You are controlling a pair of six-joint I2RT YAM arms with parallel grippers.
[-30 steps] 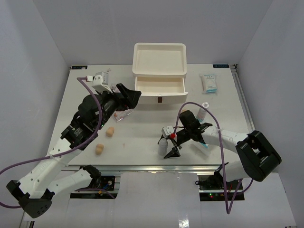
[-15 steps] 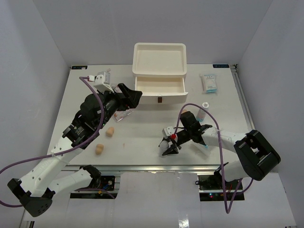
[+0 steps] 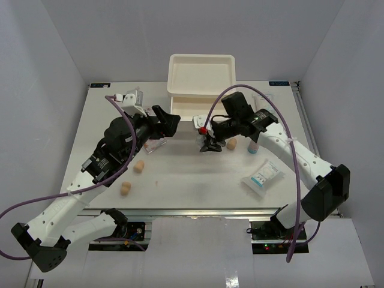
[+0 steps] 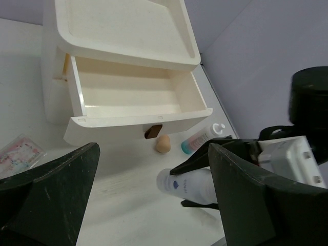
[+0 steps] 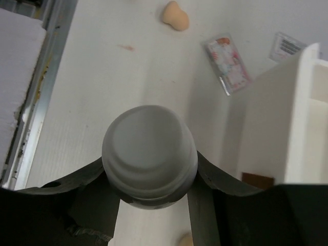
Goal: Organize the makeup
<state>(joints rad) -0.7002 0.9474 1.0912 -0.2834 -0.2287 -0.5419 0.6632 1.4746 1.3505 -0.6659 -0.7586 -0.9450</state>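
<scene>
My right gripper [image 3: 210,142] is shut on a small white bottle [image 5: 149,154] and holds it above the table in front of the open drawer [image 4: 128,97] of the white box [image 3: 201,75]. The bottle also shows in the left wrist view [image 4: 187,185]. My left gripper [image 3: 168,122] is open and empty, left of the drawer. A second white bottle with a teal end [image 3: 253,147] lies to the right. One tan sponge [image 3: 230,144] sits before the drawer, two others [image 3: 138,167] [image 3: 125,189] sit at the left. A clear pink packet [image 3: 153,146] lies under my left gripper. A white-blue sachet [image 3: 261,178] lies at the front right.
The box's top tray [image 3: 201,72] is open and the drawer has a red-brown handle [image 4: 153,132]. My right arm [image 3: 288,144] arches over the right half of the table. A purple cable [image 3: 120,120] loops along the left arm.
</scene>
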